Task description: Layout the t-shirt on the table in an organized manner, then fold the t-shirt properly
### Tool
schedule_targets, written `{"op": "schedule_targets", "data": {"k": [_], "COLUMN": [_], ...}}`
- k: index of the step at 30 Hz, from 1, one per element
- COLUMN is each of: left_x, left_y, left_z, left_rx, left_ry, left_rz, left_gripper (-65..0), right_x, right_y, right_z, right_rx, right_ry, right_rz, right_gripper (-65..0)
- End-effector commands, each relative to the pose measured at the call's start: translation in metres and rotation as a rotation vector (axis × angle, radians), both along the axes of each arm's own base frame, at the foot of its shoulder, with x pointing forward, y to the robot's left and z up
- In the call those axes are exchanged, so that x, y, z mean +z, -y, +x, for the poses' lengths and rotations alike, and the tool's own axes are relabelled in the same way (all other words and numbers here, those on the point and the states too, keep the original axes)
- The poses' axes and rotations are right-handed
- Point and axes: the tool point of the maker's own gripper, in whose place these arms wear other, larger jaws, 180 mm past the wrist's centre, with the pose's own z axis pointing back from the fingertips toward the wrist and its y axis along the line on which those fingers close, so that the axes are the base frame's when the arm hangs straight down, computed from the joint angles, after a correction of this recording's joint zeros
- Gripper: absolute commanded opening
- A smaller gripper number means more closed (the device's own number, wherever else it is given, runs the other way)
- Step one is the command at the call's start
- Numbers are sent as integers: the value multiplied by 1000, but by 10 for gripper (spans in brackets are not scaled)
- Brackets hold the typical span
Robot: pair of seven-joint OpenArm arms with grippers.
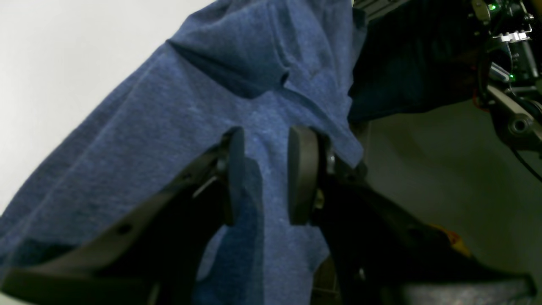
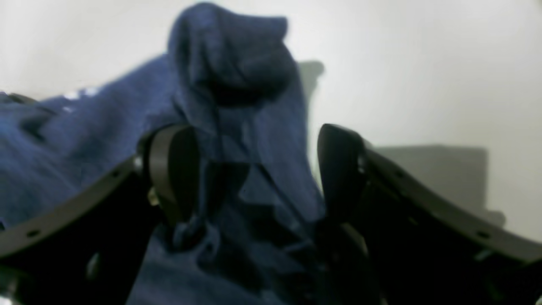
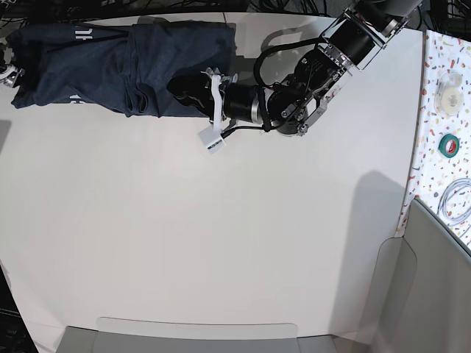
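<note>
We see the dark navy heathered cloth t-shirt (image 3: 118, 66) bunched along the far edge of the white worktop (image 3: 221, 235). Our left gripper (image 1: 266, 173) and right gripper (image 2: 254, 178) each hover above cloth, pads apart, probably ready to spread it.

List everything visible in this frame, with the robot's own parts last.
t-shirt: one, dark navy, bunched along the table's far edge.
table: one, white, fills most of the base view.
speckled surface: one, confetti-patterned, at that view's right edge.
tape roll: one, green, on the speckled surface.
cable coil: one, pale, on the speckled surface.
left gripper: black, open, pads above cloth.
right gripper: black, open over a raised fold.
</note>
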Motion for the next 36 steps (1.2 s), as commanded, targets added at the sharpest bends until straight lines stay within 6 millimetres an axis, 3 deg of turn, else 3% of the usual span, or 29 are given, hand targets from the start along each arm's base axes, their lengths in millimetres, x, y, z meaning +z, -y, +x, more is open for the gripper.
{"op": "schedule_targets", "data": {"k": [1,12,15,20,26,28,31,36], "left_x": [14,15,15,15,25,38,38,12], "left_y": [3,3,3,3,3,-6,-34,-100], "left_z": [8,10,10,10,13,25,32,40], "left_rx": [10,11,11,10,17,54,119,303], "left_ry": [22,27,27,28,46,83,100,49], "left_rz": [-43,-43,-43,-42,-65,-82,-68,12], "left_gripper": [-475,-475,-475,-475,-486,-509,-530,-574], "right_x": [-23,-30,-31,-31,-30,-30,-30,-35], "right_y": [-13,-21,-22,-22,-22,-22,-22,-31], "right_z": [-27,-36,-37,-37,-35,-34,-33,-35], "right_rx": [37,35,35,36,35,35,35,27], "right_ry": [-140,-157,-157,-158,-153,-151,-149,-145], "right_rz": [20,39,41,41,41,41,42,64], "right_gripper": [-215,-232,-343,-630,-650,-650,-650,-650]}}
